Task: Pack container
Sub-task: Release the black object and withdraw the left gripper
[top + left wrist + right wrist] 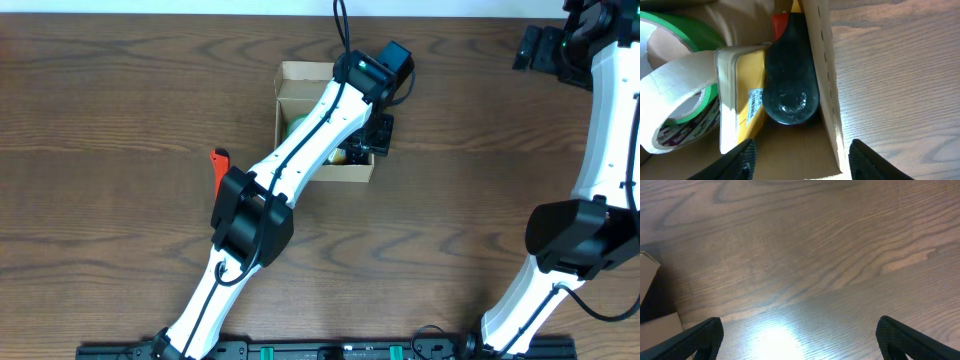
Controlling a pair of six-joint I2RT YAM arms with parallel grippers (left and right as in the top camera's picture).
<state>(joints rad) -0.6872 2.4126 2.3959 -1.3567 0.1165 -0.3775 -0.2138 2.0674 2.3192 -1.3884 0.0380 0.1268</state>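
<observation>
The container (pixel 300 72) is a tan cardboard box, open at the top, at the table's back centre. My left arm reaches over it. In the left wrist view its wall (pixel 822 75) runs up the middle. Inside lie a green tape roll (pixel 685 30), a beige tape roll (pixel 677 112), a yellow-sided rectangular pack and a black rounded tool with a red end (pixel 790 85). My left gripper (pixel 802 160) is open and empty, one finger inside the box and one outside its wall. My right gripper (pixel 800 340) is open and empty above bare table at the far right (pixel 530 48).
An orange-red cutter (pixel 220 165) lies on the table left of the box, partly under my left arm. A tan cardboard edge (pixel 649 267) shows at the left of the right wrist view. The table is dark wood (pixel 470 150).
</observation>
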